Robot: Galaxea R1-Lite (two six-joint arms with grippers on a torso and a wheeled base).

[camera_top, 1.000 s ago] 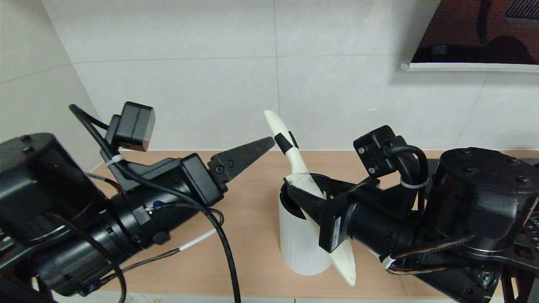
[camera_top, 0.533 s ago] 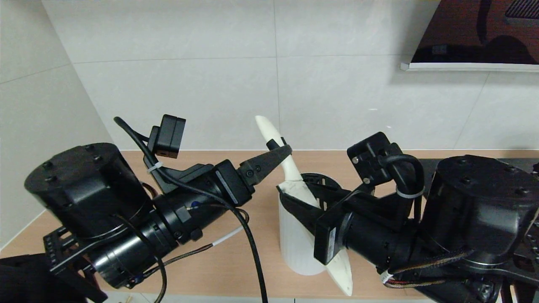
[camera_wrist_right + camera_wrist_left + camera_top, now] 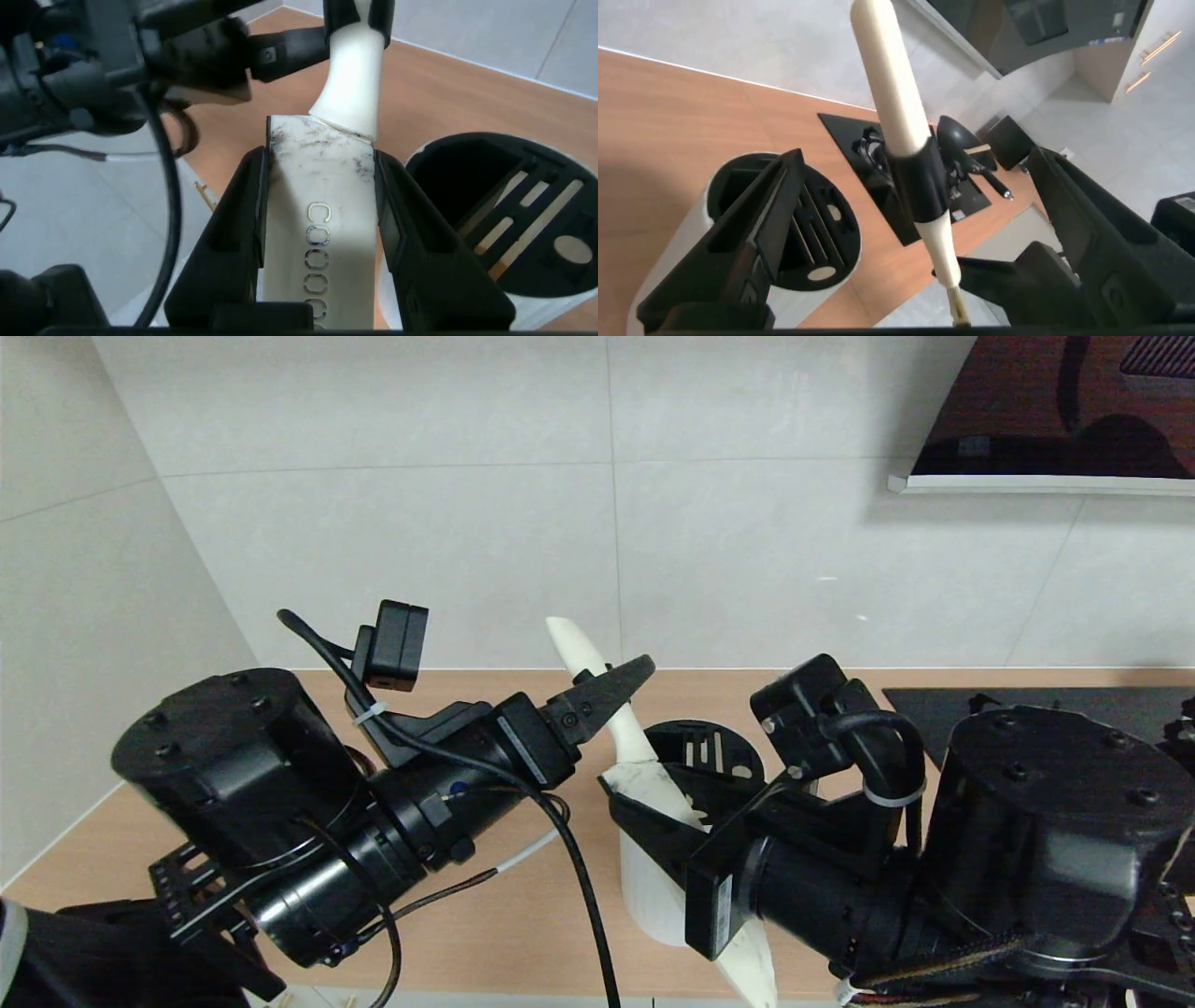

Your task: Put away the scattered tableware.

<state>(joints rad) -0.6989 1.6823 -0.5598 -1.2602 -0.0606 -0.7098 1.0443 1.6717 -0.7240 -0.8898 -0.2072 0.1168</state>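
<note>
Wooden counter ran beneath both sets of jaws.

White utensil holder with a black slotted insert stood on it, directly under the right jaws and below and beyond the left ones. No utensils stood in its slots.

White spatula was held tilted, not upright. The blade was low at the right jaws, and the handle rose from them up through the left jaws. Its tip hung past the holder's near side, outside the rim.

Right gripper was closed on the blade, 1 finger on each edge, clamping across its width just below the neck.

Left gripper was spread wide and had hold of nothing. Its 2 fingers straddled the handle with clear space on both sides.

Black band wrapped the handle about level with the left fingertips.

Handling, as judgement:
- The spatula looked like stiff, smooth moulded plastic, so probably light and not fragile.
- It would likely be slick under hard pads.
- The blade showed grey scuffing.
- The edge-to-edge hold on the tapering blade seemed liable to slip or pivot, given the long handle.
- The handle at the band looked the better place to grip. It is narrow and even, and the tape should give more friction.
- From there the blade could be swung down into a slot.
</note>
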